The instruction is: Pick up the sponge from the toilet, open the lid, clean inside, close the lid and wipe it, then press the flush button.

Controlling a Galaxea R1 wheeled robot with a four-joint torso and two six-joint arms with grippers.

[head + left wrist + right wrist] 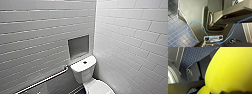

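Observation:
The white toilet stands in the corner of the room, low in the head view. Its boxy tank carries the small dark flush button in the middle of the flat top. Below the tank, the smooth white oval of the lid lies down over the bowl, cut off by the picture's edge. The bright yellow sponge looms very close in the right wrist view, held in my right gripper. Beside it shows a white curve of the toilet.
A metal grab bar runs along the left tiled wall, and a grey recessed niche sits above the tank. The right wall is close to the toilet. Dark blue floor tiles and a blue cable on my own base appear below.

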